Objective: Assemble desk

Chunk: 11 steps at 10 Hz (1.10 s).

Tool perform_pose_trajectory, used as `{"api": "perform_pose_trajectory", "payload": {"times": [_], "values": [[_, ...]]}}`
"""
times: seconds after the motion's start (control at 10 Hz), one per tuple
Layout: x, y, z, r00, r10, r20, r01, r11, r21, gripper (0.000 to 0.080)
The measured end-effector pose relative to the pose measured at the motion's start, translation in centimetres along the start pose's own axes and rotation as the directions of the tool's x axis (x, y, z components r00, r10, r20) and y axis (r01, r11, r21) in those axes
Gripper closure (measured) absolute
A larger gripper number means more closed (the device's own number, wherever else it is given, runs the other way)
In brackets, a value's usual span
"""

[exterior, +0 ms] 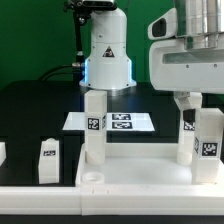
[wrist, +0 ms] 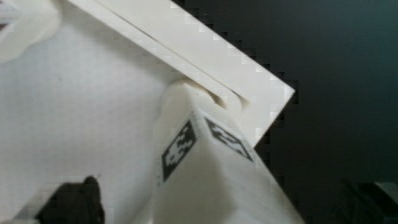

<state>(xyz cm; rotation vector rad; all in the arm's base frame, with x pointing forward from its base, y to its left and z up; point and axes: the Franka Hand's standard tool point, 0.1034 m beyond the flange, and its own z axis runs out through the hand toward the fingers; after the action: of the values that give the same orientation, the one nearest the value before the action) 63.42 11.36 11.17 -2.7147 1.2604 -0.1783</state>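
The white desk slab (exterior: 135, 172) lies flat at the front, with an open round socket (exterior: 90, 179) at its near corner on the exterior view's left. Three tagged white legs stand upright on it: one leg (exterior: 95, 125) towards the left and two legs (exterior: 187, 135) (exterior: 208, 140) at the right. My gripper (exterior: 200, 103) hangs over the right pair. In the wrist view a tagged leg (wrist: 214, 160) rises from a slab corner (wrist: 249, 85) between my spread fingers (wrist: 71, 203). The gripper (wrist: 214, 208) is open and grips nothing.
One loose tagged leg lies on the black table at the exterior view's left. The marker board (exterior: 112, 122) lies behind the slab. The robot's white base (exterior: 107, 55) stands at the back, and a white rail (exterior: 40, 205) runs along the front.
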Motion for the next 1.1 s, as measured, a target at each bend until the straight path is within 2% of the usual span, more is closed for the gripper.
{"api": "perform_pose_trajectory", "payload": {"times": [0.1, 0.2, 0.3, 0.4, 0.5, 0.6, 0.7, 0.8, 1.0, 1.1], "values": [[0.3, -0.3, -0.3, 0.969, -0.248, -0.007, 0.248, 0.969, -0.008, 0.0151], [0.7, -0.4, -0.4, 0.904, -0.428, -0.006, 0.428, 0.904, 0.0, 0.0151], [0.7, -0.3, -0.3, 0.931, -0.366, -0.004, 0.366, 0.931, 0.001, 0.0151], [0.8, -0.3, -0.3, 0.929, -0.37, -0.004, 0.37, 0.929, -0.001, 0.0281], [0.7, -0.3, -0.3, 0.951, -0.308, -0.003, 0.308, 0.951, 0.002, 0.0414], [0.7, -0.3, -0.3, 0.975, -0.223, -0.003, 0.223, 0.975, 0.001, 0.0414], [0.9, -0.1, -0.3, 0.987, -0.161, -0.004, 0.161, 0.987, -0.002, 0.0509], [1.0, 0.0, -0.2, 0.994, -0.105, -0.005, 0.105, 0.994, -0.003, 0.0509], [1.5, 0.4, -0.2, 0.98, 0.2, -0.008, -0.2, 0.98, -0.008, 0.0509], [1.2, 0.4, -0.2, 0.895, 0.446, -0.007, -0.446, 0.895, -0.017, 0.0509]]}}
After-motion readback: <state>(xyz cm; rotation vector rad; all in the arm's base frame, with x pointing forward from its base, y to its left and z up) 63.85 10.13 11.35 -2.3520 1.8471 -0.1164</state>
